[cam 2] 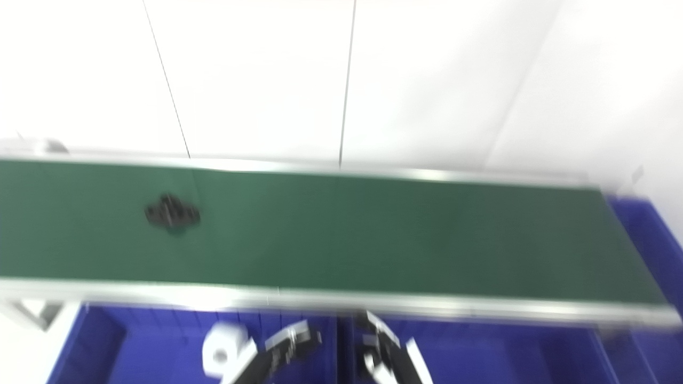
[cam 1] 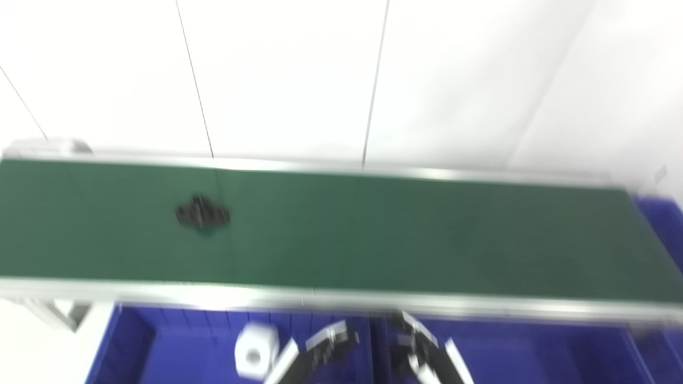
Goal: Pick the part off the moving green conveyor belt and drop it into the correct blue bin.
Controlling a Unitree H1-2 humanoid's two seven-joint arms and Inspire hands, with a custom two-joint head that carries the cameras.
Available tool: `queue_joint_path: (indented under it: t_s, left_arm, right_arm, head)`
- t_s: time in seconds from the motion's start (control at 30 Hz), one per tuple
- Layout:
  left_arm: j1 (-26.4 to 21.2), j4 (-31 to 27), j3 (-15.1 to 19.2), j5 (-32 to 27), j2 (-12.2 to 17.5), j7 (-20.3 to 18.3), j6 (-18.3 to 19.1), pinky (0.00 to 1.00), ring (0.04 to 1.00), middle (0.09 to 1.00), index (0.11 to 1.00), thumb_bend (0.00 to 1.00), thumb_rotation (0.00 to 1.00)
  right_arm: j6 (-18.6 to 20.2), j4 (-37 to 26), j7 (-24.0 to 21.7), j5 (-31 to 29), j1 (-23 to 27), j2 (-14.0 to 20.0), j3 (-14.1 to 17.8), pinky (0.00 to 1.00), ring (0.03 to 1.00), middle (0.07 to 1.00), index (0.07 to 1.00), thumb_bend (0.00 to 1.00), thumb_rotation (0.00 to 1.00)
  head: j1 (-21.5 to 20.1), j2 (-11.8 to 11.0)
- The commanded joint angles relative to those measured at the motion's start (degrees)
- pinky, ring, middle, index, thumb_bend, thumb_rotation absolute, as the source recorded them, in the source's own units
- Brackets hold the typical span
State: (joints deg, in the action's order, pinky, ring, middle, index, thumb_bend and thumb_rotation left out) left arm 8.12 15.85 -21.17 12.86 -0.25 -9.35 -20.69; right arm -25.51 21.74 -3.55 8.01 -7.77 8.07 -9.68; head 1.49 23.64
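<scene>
Two robot hands wait low over blue bins while a small black part rides the green belt.

The left hand point(cam 1: 325, 344) and right hand point(cam 1: 419, 341) sit at the bottom edge, blurred and cut off; whether either is released or clenched cannot be told. A white piece point(cam 1: 256, 349) lies in the left bin point(cam 1: 133, 346). The part point(cam 1: 203, 213) sits left of centre on the belt point(cam 1: 427, 240). It looks light and rigid, probably best pinched across its body; its shape is smeared.
</scene>
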Motion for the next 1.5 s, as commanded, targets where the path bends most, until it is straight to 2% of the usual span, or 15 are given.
queue_joint_path:
  t_s: [0.0,0.17,0.47,1.13,1.27,1.47]
  left_arm:
    - [-1.47,0.24,-0.07,0.33,-1.01,1.28,-3.40,0.76,0.809,0.817,0.828,0.72,0.60]
    - [-2.37,2.27,0.17,0.03,-1.49,1.70,-4.60,0.73,0.793,0.802,0.814,0.73,0.59]
    - [-2.06,1.92,0.06,-0.25,-1.48,1.43,-4.84,0.73,0.794,0.805,0.820,0.72,0.58]
    - [-1.87,1.08,-0.22,0.71,-1.80,1.85,-4.32,0.74,0.804,0.815,0.828,0.74,0.56]
    - [-1.77,0.78,-0.30,0.70,-1.92,1.87,-4.06,0.74,0.803,0.816,0.827,0.75,0.56]
    - [-1.78,0.18,-0.47,1.56,-1.87,2.02,-3.65,0.74,0.803,0.823,0.830,0.76,0.59]
  right_arm:
    - [-1.34,1.13,0.06,0.07,0.39,0.29,-0.09,0.68,0.738,0.841,0.863,0.84,1.00]
    - [-1.39,2.23,0.83,0.14,0.99,0.75,-0.51,0.67,0.725,0.824,0.861,0.85,1.00]
    - [-1.36,1.51,0.21,-1.35,0.53,0.89,-0.41,0.66,0.735,0.842,0.865,0.84,1.00]
    - [-1.35,-1.93,1.01,0.16,-0.62,1.34,-0.49,0.66,0.741,0.839,0.878,0.84,1.00]
    - [-1.40,-5.92,3.40,2.42,-1.81,2.82,-2.31,0.65,0.739,0.834,0.868,0.81,1.00]
    - [-1.42,-13.95,14.13,7.31,-2.58,8.01,-9.99,0.63,0.753,0.859,0.848,0.79,1.00]
  head:
    - [0.38,-0.76]
    - [1.14,-1.33]
    - [1.56,-0.46]
    - [1.47,1.13]
    - [1.50,1.32]
    - [1.19,1.60]
